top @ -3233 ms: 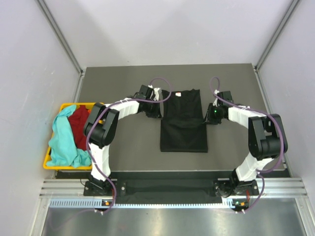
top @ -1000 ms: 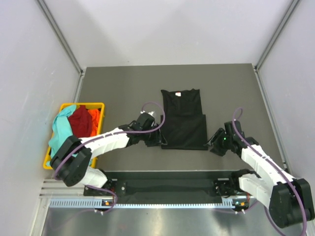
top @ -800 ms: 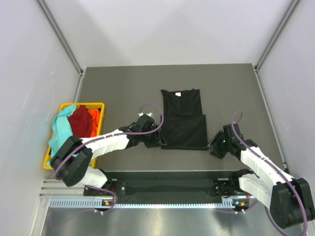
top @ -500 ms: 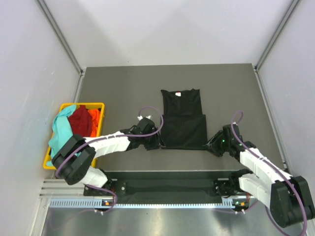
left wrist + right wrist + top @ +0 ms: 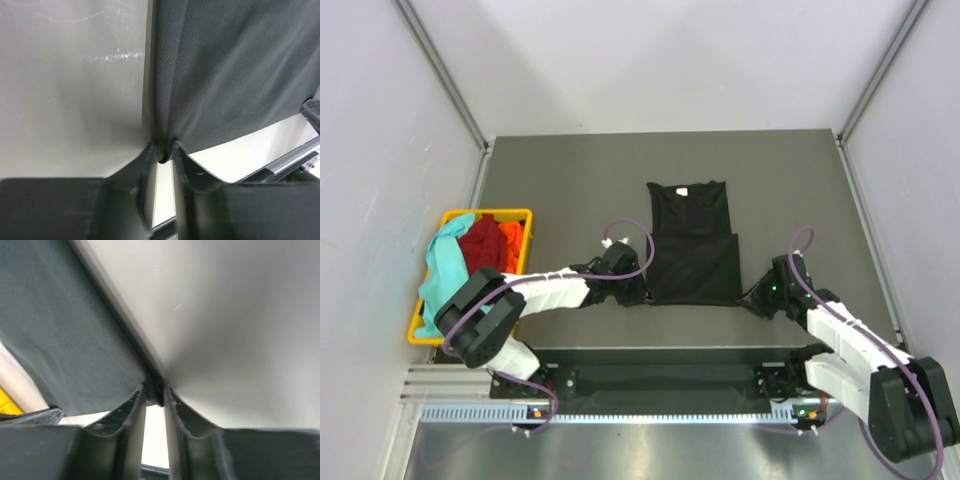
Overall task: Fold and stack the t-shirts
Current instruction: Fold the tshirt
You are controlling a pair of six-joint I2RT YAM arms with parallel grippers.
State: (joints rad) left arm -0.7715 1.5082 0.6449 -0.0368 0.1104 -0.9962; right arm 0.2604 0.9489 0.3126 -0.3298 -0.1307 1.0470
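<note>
The black t-shirt [image 5: 692, 245] lies flat on the dark table, neck at the far end, sides folded in to a narrow strip. My left gripper [image 5: 638, 296] is at its near left corner. In the left wrist view the left gripper [image 5: 163, 151] is shut on a pinch of the black cloth [image 5: 225, 75]. My right gripper [image 5: 748, 301] is at the near right corner. In the right wrist view the right gripper [image 5: 156, 392] is shut on the edge of the black cloth [image 5: 65, 340]. Teal [image 5: 445, 265], red [image 5: 482, 245] and orange [image 5: 510, 237] shirts lie in the basket.
The yellow plastic basket [image 5: 490, 212] stands at the table's left edge, beside the left arm. The table's near edge and a metal rail run just below both grippers. Grey walls close in the far side and both sides.
Both grippers have come down from the shirt's upper sides to its near corners. Over the last second they have closed in on the hem corners.
</note>
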